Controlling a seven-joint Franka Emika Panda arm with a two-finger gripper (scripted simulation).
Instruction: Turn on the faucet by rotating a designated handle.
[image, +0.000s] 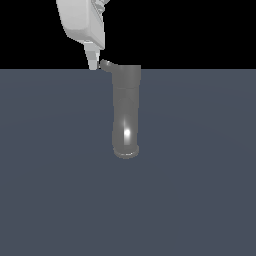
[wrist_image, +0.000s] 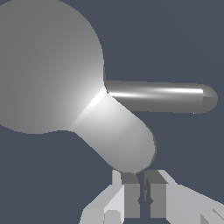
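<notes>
The faucet (image: 125, 112) is a glossy grey tube standing upright, with a wider cap at its top and a flared rim at its foot. Its handle (image: 106, 65) is a short grey lever jutting from the cap toward the exterior view's left. My white gripper (image: 93, 63) hangs just left of the handle's tip, at about the same height; I cannot tell whether they touch. In the wrist view the round cap (wrist_image: 48, 65) fills much of the picture. The handle (wrist_image: 120, 135) reaches out toward my gripper (wrist_image: 143, 197), whose fingers are shut with nothing between them.
A second slimmer glossy rod (wrist_image: 162, 96) sticks out of the cap in the wrist view, away from my fingers. The faucet stands on a flat dark blue-grey floor (image: 200, 190). Nothing else shows.
</notes>
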